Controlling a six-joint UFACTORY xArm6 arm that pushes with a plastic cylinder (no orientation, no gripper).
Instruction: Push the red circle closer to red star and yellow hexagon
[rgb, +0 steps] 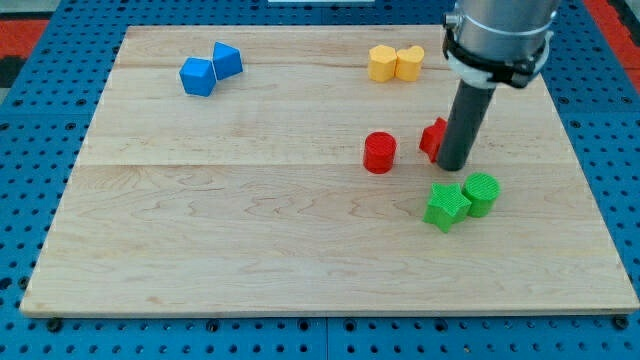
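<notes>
Pale wood counter (250, 230): my tip (452, 166), a bare rod with no hand to open or close, touches the red star (433, 138); it may knock that toward the red circle (380, 152).

Red circle (380, 153) lies apart from half-hidden red star (433, 138); yellow hexagon (383, 63) near top.

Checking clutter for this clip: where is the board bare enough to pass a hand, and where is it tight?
Bare: the view's bottom-left, below the blue blocks and left of the red circle. Crowded: right side, where my tip touches the red star, above the green blocks.
</notes>
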